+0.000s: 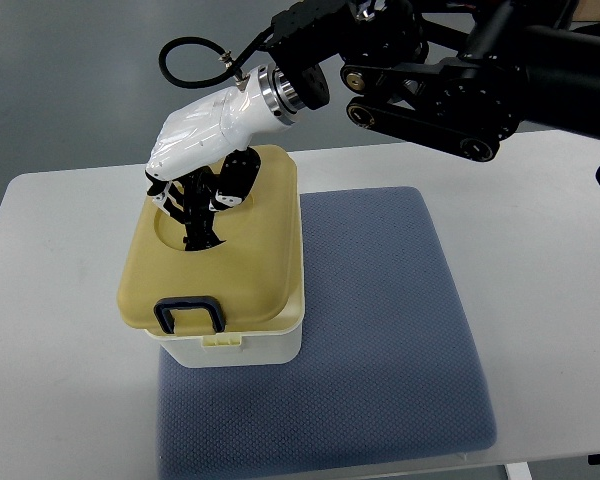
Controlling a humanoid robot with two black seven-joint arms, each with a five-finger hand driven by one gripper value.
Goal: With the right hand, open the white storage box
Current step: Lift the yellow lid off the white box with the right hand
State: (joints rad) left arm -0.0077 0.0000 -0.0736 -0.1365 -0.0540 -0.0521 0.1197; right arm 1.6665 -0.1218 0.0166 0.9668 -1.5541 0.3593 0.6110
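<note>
While the lid sits flat and closed on the white storage box, we see our right hand reaching in from the upper right and resting over the lid's far end. Its white shell covers the back of the hand, and its black fingers point downward into the shallow oval recess of the lid. We are closing them; the fingertips seem to touch the recess surface, though we cannot tell for certain.

Our box stands on the left part of a blue-grey mat, its white base showing below the tan-yellow lid. At the near edge of the lid, a dark blue latch handle lies folded down against the front, with a small white tab just beneath it. Our mat lies on a white bench, and the box partly overhangs the mat's left edge.

Behind the hand, a silver wrist ring joins it to the black right arm, which stretches away to the upper right corner. A black cable loops above the wrist.
</note>
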